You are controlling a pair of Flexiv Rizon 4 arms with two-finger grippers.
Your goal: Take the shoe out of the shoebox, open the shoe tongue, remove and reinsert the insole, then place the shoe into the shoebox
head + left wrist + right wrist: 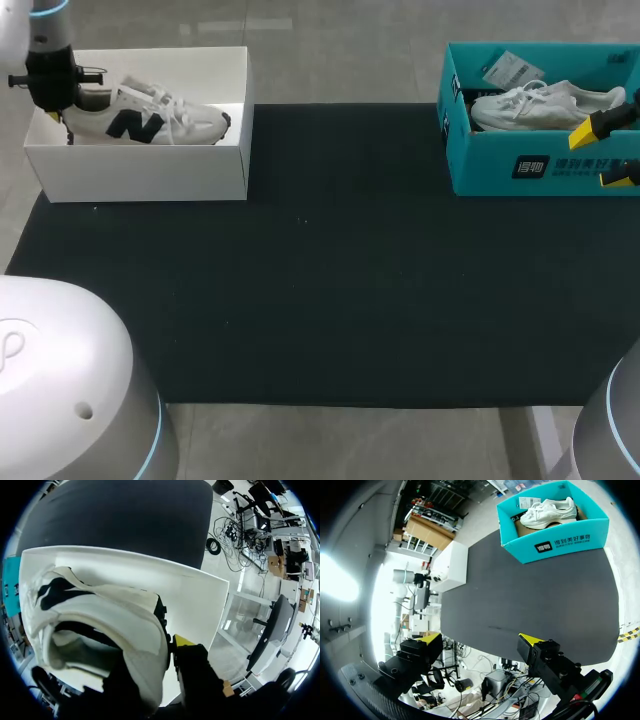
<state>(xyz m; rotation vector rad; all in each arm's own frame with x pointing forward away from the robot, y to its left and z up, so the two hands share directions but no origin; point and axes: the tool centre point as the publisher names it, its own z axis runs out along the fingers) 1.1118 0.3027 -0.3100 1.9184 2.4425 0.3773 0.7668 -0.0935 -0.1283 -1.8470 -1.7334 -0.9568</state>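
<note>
Black matting (330, 290) is covering the table, and the shoe (150, 118) is held up in the mouth of the white shoebox (150, 175) at the mat's far left corner, toe pointing toward the middle. The left gripper (55, 108) is hanging down into the box at the heel. Its fingers are straddling the heel collar, one inside and one outside, and seem to be pinching it, likely a hold for lowering the shoe in. Across the mat, the right gripper (606, 153) is hovering with jaws spread wide beside the teal shoebox (520, 165) holding a white sneaker (545, 103), probably waiting.
</note>
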